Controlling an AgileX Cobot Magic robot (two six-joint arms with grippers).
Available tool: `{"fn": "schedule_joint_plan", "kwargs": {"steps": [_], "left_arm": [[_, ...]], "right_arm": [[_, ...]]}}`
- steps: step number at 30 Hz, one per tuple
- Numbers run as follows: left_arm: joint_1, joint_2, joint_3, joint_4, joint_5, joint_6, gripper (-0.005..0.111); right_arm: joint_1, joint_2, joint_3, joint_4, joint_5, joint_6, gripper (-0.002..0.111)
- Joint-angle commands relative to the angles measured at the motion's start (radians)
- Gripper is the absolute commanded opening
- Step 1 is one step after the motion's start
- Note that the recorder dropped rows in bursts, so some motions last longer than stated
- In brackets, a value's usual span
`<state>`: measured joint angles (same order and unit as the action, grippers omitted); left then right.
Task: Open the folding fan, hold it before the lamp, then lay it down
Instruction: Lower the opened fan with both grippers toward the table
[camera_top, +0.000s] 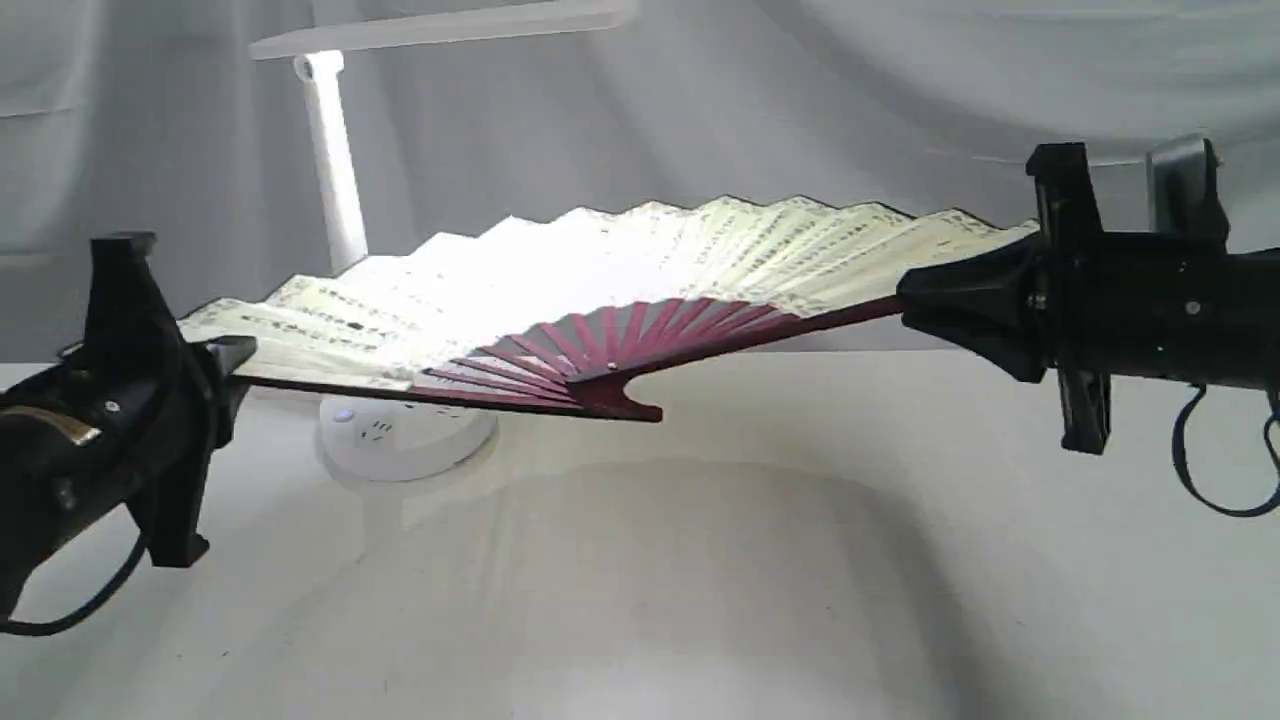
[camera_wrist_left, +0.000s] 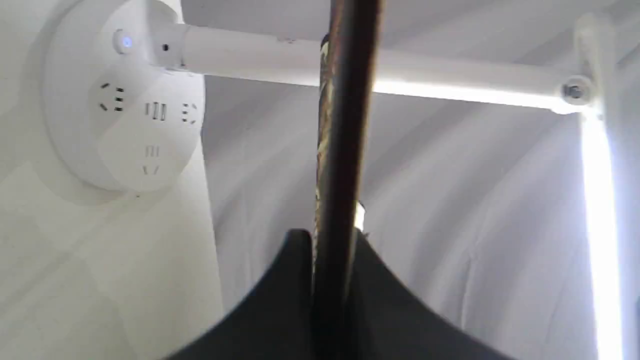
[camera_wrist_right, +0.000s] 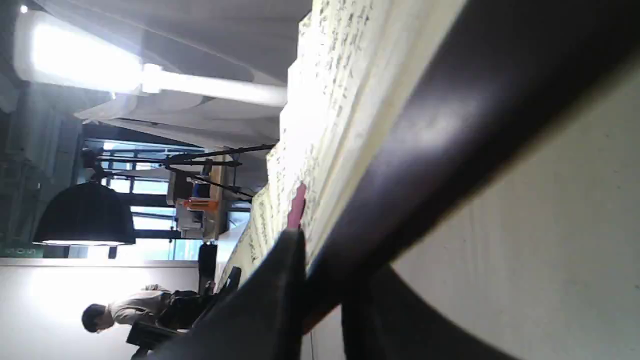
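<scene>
The folding fan (camera_top: 620, 270) is spread wide and held nearly flat in the air above the table, cream pleats with black calligraphy up, maroon ribs meeting at the pivot (camera_top: 610, 390). My left gripper (camera_top: 235, 360) is shut on its left guard (camera_wrist_left: 345, 150), seen edge-on in the left wrist view. My right gripper (camera_top: 915, 290) is shut on the right guard (camera_wrist_right: 425, 150). The white lamp (camera_top: 330, 170) stands behind the fan at the left, its lit bar head (camera_top: 440, 25) above the fan and its round base (camera_top: 400, 440) under the fan's left half.
A white cloth covers the table (camera_top: 700, 580) and hangs as a backdrop. The fan's shadow lies on the table in front. A black cable loop (camera_top: 1215, 460) hangs under the right arm. The lamp base (camera_wrist_left: 125, 105) shows sockets and a lit button.
</scene>
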<state>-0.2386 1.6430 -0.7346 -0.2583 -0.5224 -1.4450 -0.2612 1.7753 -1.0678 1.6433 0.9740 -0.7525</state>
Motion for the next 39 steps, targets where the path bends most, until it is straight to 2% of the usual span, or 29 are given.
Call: {"fn": "schedule_joint_plan", "kwargs": {"steps": [1,11,15,21,31,36,39], "left_arm": [[0.019,0.049,-0.001,-0.001,-0.084,-0.074,0.0],[0.019,0.235,-0.003,0.158,-0.296,-0.247,0.0],[0.019,0.309,-0.028,0.228,-0.389,-0.259,0.0],[0.008,0.413,-0.134,0.402,-0.398,-0.288,0.001],[-0.062,0.557,-0.244,0.401,-0.396,-0.308,0.001],[-0.069,0.585,-0.258,0.404,-0.398,-0.308,0.001],[-0.069,0.585,-0.26,0.404,-0.398,-0.308,0.007]], "right_arm": [[-0.02,0.046,0.008,-0.082,-0.098,-0.061,0.0],[-0.094,0.179,0.008,-0.081,-0.088,-0.085,0.0],[-0.141,0.22,0.008,-0.087,-0.073,-0.106,0.0],[-0.207,0.272,0.008,-0.093,-0.069,-0.14,0.0],[-0.265,0.369,0.008,-0.082,-0.077,-0.195,0.0],[-0.268,0.402,0.008,-0.076,-0.08,-0.212,0.0],[-0.268,0.416,0.008,-0.06,-0.08,-0.231,0.0]]}}
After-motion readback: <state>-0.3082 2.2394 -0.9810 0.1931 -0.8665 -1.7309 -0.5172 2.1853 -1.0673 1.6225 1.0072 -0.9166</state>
